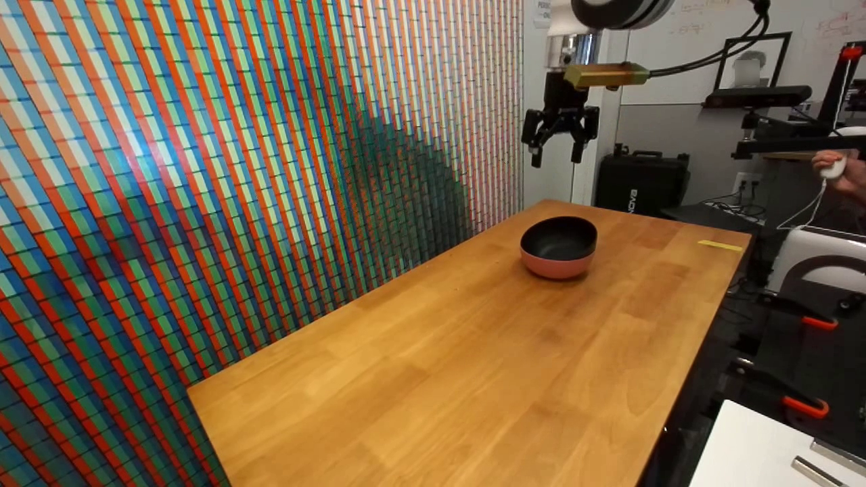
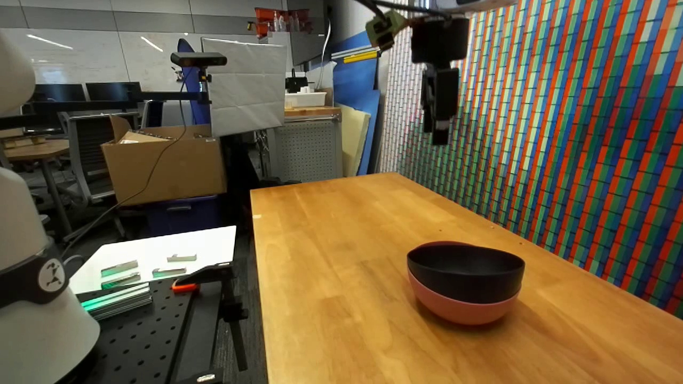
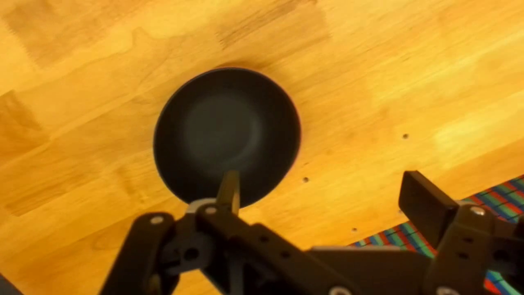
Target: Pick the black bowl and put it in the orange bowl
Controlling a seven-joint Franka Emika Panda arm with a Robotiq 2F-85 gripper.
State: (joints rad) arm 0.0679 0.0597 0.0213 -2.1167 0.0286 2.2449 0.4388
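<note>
The black bowl [image 1: 559, 238] sits nested inside the salmon-orange bowl [image 1: 556, 268] on the wooden table, slightly tilted. In an exterior view the black bowl [image 2: 467, 280] stands up out of the orange bowl [image 2: 465, 312], and a thin strip of orange rim shows behind it. My gripper [image 1: 556, 161] is open and empty, well above the bowls and apart from them; it also shows side-on in an exterior view [image 2: 440, 140]. In the wrist view the black bowl [image 3: 225, 127] hides nearly all of the orange bowl, and the open gripper [image 3: 321, 174] shows its two fingers wide apart.
The wooden table [image 1: 433, 379] runs along a wall of coloured strips [image 1: 257, 169]. A piece of yellow tape [image 1: 720, 245] lies near a table edge. A white board with metal pieces [image 2: 213, 242] stands beside the table. A person's hand [image 1: 839, 169] shows at the side.
</note>
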